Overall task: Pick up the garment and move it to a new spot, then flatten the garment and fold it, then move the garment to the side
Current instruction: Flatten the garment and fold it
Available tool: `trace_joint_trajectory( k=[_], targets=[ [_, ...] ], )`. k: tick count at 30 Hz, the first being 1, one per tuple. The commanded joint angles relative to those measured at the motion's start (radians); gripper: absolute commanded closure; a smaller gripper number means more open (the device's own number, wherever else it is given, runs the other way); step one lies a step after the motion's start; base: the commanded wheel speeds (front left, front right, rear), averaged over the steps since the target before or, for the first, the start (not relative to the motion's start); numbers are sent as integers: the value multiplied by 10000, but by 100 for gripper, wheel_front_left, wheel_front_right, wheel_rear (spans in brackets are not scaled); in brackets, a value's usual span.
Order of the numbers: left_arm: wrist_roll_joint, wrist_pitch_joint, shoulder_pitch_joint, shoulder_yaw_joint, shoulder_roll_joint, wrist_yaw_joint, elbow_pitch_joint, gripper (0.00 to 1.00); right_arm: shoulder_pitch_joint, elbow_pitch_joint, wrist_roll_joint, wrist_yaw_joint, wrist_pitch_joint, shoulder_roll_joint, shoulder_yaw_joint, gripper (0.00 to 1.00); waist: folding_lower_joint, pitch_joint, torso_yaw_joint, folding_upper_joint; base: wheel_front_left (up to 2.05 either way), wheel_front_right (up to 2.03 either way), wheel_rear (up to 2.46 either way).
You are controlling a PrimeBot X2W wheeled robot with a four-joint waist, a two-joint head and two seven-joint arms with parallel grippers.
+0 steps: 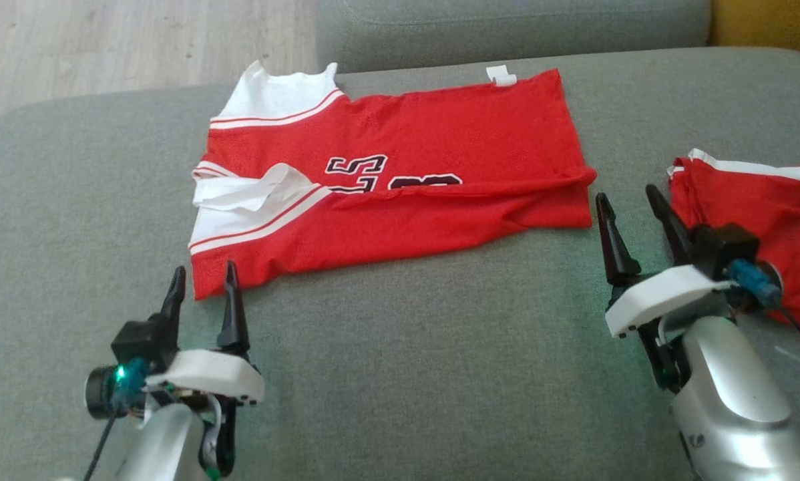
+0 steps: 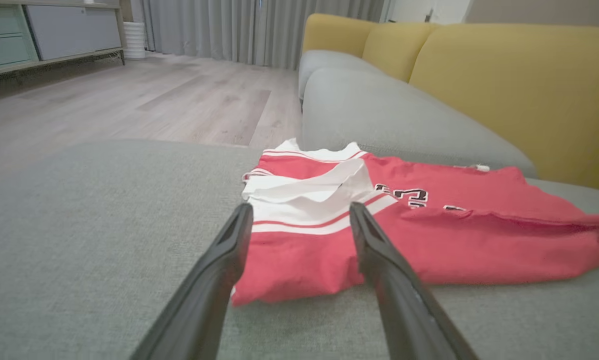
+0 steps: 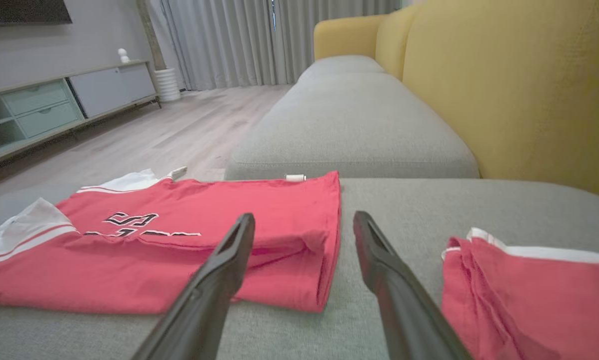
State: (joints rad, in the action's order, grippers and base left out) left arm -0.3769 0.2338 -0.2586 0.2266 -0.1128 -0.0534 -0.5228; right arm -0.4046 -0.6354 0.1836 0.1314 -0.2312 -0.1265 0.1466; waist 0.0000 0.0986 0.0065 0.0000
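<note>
The left tool (image 1: 205,268) (image 2: 300,207) has its two dark fingers spread wide with nothing gripped between them. Its tips sit at the near left corner of the red basketball jersey (image 1: 440,147) (image 2: 479,240) (image 3: 204,200). Whether they touch the cloth cannot be told. The right tool (image 1: 626,194) (image 3: 304,216) is also spread wide and empty. Its tips are just beside the jersey's near right corner, over bare cushion.

The jersey lies flat across the grey sofa seat (image 1: 407,347), ahead of both tools. Its white, red-striped end is toward the left tool and its plain red hem toward the right one. The near long edge is folded over, hiding part of the black numerals. A small white tag (image 1: 502,75) sticks out at the far edge.

A second red garment with white trim (image 1: 774,220) (image 3: 539,300) lies bunched on the seat to the right of the right tool, apart from the jersey.
</note>
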Motion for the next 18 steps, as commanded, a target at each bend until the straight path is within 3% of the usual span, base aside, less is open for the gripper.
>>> trace_joint_trajectory(
  k=[1, 10, 18],
  targets=[
    [74, 3, -577, -392, -248, -82, 182, 0, -156, 415, -76, -7, 21, 116, 110, 0, 0, 83, -77, 0, 0, 0, 0],
    [-30, -950, -1744, -792, -650, -801, -2106, 0, 160, 2128, -401, -7, 688, 441, -29, 0, 0, 732, -546, 0, 0, 0, 0],
    [-149, -1706, -2379, -550, -728, -374, -3543, 0, 280, 2947, -451, -7, 967, 599, -62, 0, 0, 1107, -769, 0, 0, 0, 0]
  ],
)
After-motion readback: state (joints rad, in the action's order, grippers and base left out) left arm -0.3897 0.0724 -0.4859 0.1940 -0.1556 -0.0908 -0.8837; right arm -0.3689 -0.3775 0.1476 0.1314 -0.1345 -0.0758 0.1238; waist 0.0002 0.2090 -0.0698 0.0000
